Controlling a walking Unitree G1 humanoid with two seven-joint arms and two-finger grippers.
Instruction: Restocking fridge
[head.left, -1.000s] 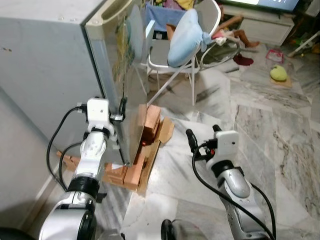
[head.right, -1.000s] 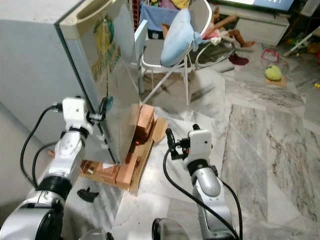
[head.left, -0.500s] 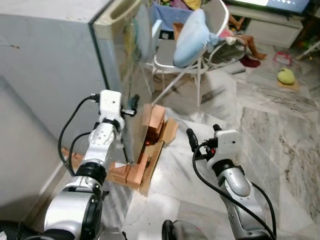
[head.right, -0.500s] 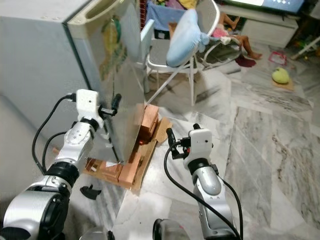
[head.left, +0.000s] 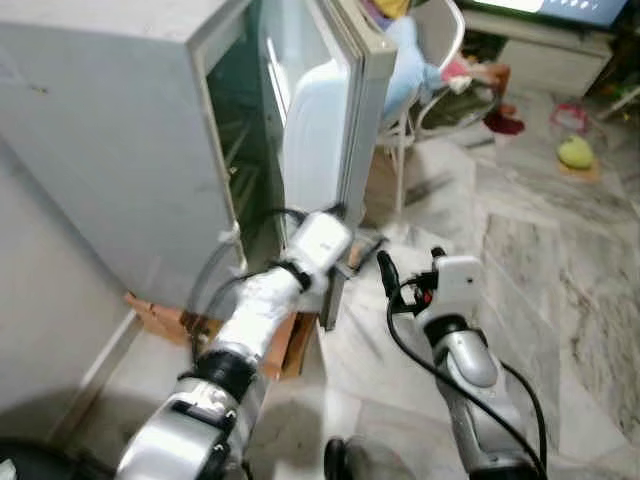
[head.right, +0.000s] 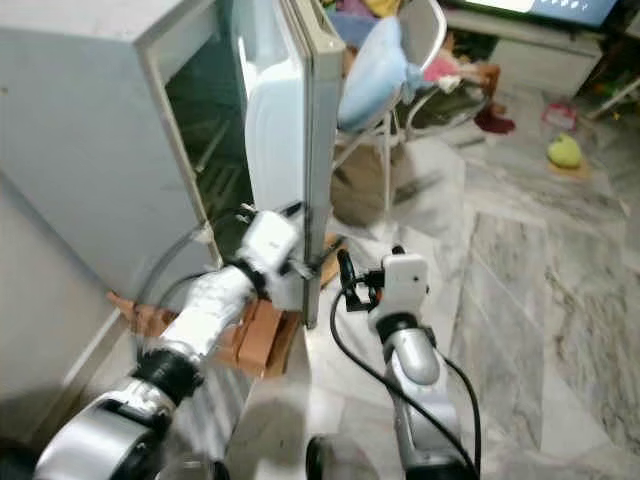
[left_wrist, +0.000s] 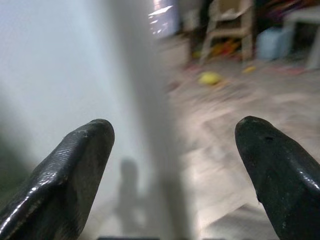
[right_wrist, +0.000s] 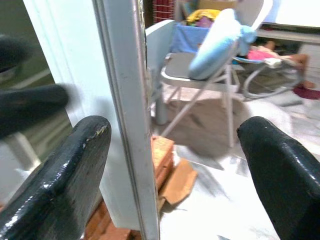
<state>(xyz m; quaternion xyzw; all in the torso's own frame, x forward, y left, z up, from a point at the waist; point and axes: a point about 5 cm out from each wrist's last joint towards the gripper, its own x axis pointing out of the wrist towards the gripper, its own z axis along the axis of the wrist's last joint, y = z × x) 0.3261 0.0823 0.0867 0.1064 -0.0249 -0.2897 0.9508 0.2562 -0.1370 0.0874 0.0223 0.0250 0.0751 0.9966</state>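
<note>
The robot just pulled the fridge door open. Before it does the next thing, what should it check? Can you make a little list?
1. Fridge door open wide enough to reach in: ok, it stands well ajar.
2. Left gripper clear of the door edge: not ok, it sits right at the lower edge.
3. Left gripper's jaws open: ok, spread wide in its wrist view.
4. Right gripper free and empty: ok, jaws open, holding nothing.
5. Room on the shelves: cannot tell, the inside is dark and blurred.
6. Something to restock within reach: cannot tell.
</note>
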